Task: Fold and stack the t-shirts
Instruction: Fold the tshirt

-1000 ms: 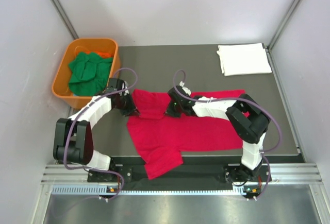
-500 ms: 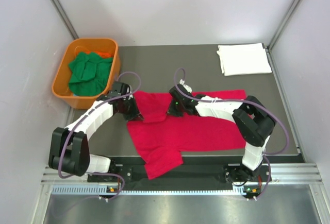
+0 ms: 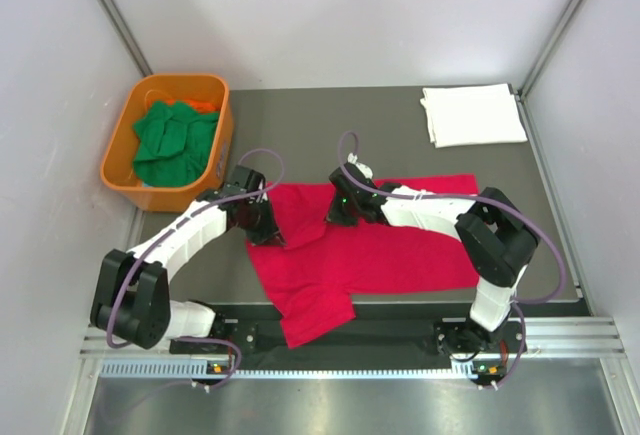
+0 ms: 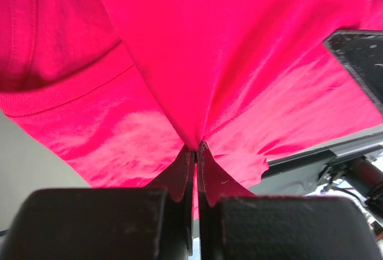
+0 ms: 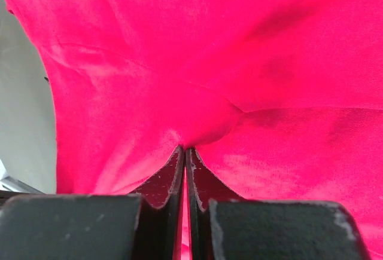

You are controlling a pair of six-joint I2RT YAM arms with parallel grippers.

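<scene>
Red t-shirt (image 3: pixel 380 255) on table (image 3: pixel 300 135), folded-over flap nipped tight by left pincer (image 4: pixel 194 148) and right pincer (image 5: pixel 184 148), both squeezed on cloth. Past right pincer: folded white t-shirt (image 3: pixel 473 115). Past left pincer: green t-shirts (image 3: pixel 172 140) in orange tub (image 3: pixel 140 193).

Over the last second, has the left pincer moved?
Yes: the left pincer, shut on the red t-shirt, shifted rightward, away from the orange tub.

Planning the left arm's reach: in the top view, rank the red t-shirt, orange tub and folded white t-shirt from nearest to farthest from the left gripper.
1. red t-shirt, pinched in the left gripper.
2. orange tub, far left.
3. white t-shirt, far right corner.
</scene>
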